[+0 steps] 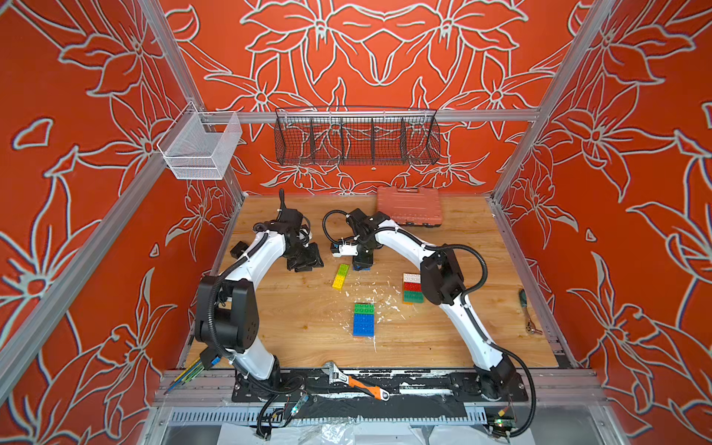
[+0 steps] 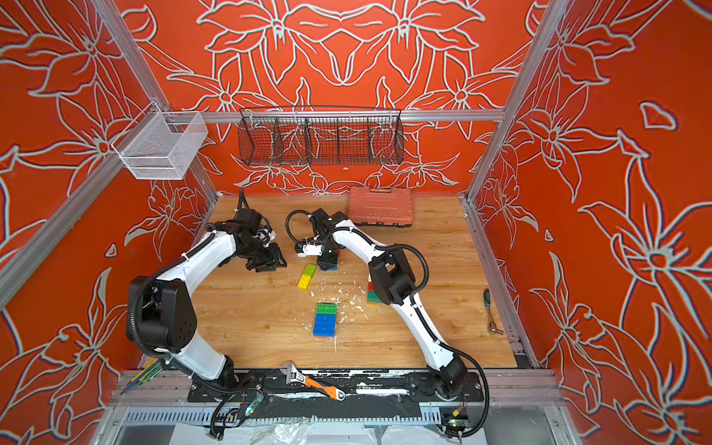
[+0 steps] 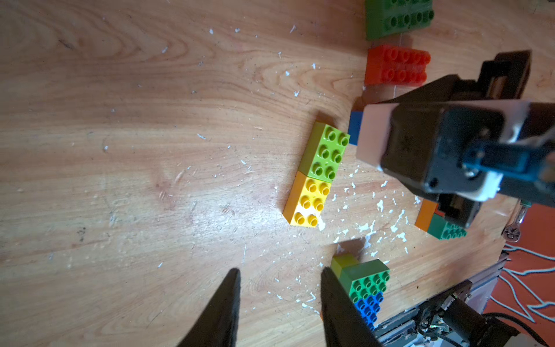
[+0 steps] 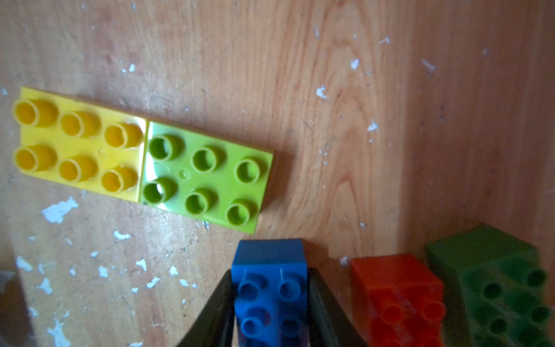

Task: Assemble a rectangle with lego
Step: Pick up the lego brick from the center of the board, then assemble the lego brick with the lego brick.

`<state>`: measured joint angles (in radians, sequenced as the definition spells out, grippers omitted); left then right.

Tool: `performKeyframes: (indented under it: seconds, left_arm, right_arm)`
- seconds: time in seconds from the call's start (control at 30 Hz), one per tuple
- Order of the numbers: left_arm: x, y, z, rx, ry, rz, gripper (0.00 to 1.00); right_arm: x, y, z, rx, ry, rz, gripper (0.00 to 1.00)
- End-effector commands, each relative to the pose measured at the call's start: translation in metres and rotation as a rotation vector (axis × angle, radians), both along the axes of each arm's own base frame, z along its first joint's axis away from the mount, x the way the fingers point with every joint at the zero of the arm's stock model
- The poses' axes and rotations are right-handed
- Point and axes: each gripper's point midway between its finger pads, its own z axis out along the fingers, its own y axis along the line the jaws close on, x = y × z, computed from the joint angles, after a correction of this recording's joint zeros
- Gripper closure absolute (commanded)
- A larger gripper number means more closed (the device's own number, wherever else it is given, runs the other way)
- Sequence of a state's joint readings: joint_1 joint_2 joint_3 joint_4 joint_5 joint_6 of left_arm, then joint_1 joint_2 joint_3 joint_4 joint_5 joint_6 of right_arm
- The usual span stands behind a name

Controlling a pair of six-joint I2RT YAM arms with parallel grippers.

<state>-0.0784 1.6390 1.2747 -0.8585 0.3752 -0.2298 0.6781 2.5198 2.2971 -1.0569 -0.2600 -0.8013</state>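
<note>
A lime and a yellow lego brick point(image 1: 341, 276) point(image 4: 141, 159) lie end to end as one row near the table's middle. My right gripper point(image 4: 270, 270) point(image 1: 362, 265) stands just beside the lime end, shut on a blue brick point(image 4: 270, 300) that rests on the wood. A red brick point(image 4: 396, 300) and a dark green brick point(image 4: 495, 285) sit close beside it. Nearer the front lies a green and blue block point(image 1: 363, 319) point(image 3: 366, 288). A white, red and green group point(image 1: 412, 288) lies partly under the right arm. My left gripper point(image 3: 279, 300) point(image 1: 304, 262) hovers open, holding nothing.
A salmon-pink case point(image 1: 408, 206) lies at the back of the table. An orange-handled wrench point(image 1: 358, 381) rests on the front rail and a small ratchet tool point(image 1: 528, 312) at the right edge. White flakes are scattered around the bricks.
</note>
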Motion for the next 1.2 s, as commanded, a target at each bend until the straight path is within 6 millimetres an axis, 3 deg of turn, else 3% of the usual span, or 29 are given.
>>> performKeyframes:
  seconds: [0.0,0.33,0.5,0.67,0.87,1.17]
  left_arm:
    - [-0.005,0.004,0.007,0.004,-0.009,0.012,0.57]
    - [-0.007,0.006,0.011,0.000,-0.035,0.041,0.57]
    - [-0.010,0.017,0.009,0.054,-0.034,0.091,0.57]
    - [-0.018,0.027,0.002,0.082,-0.011,0.123,0.57]
    - [-0.029,0.044,0.007,0.135,-0.009,0.192,0.58]
    - [-0.039,0.044,0.007,0.127,-0.024,0.201,0.58]
  right_arm:
    - [-0.012,0.001,-0.003,-0.011,0.028,0.018,0.68]
    - [-0.020,0.007,0.056,0.082,0.008,-0.066,0.77]
    - [-0.032,0.022,0.075,0.124,0.027,-0.119,0.78]
    - [-0.038,0.033,0.071,0.086,0.023,-0.147,0.81]
    - [-0.047,0.045,0.067,0.066,0.055,-0.178,0.82]
    - [-0.052,0.046,0.047,0.009,0.056,-0.179,0.86]
